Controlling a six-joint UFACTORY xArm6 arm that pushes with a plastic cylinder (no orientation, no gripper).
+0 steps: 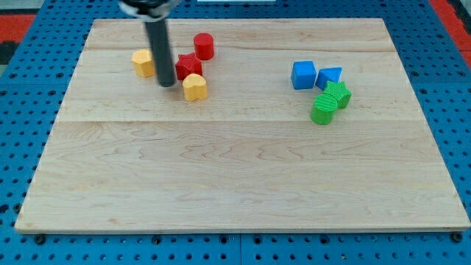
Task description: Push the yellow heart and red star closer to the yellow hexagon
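Overhead, slightly angled look at a pale wooden surface (pixel 235 184) on a blue pegboard base. Near the view's top left, a tight cluster of small blocks. Furthest left, yellow hexagon (pixel 143 63). Just to its right, my tip (pixel 166 85), planted on the wood between the hexagon and the other two task blocks. Right of the tip, red star (pixel 188 66), very near or touching the rod; cannot tell which. Below the star and just beside it, yellow heart (pixel 194 87), a little to the right of the tip. Above the star, red cylinder (pixel 204 46), close by.

End effector (pixel 158 44): a plain dark rod with no grasping part, so nothing to release or clench; holding nothing, only able to shove.

Well apart, toward the view's right: blue cube (pixel 303 75), a second blue block (pixel 330 76) of unclear shape beside it, and two green blocks (pixel 338 94) (pixel 322 111) just below, touching each other.

Handling, as a judgement: likely light, rigid plastic pieces, sliding easily on smooth wood and prone to spinning or slipping off a round rod when struck off-centre. No taking hold possible. Best contact probably on the right-hand faces of heart and star, pressing through their middles toward the view's left. Calls first for rounding to their far side, since currently standing in the gap meant to close. Risk of nudging the red cylinder along or knocking the hexagon away.
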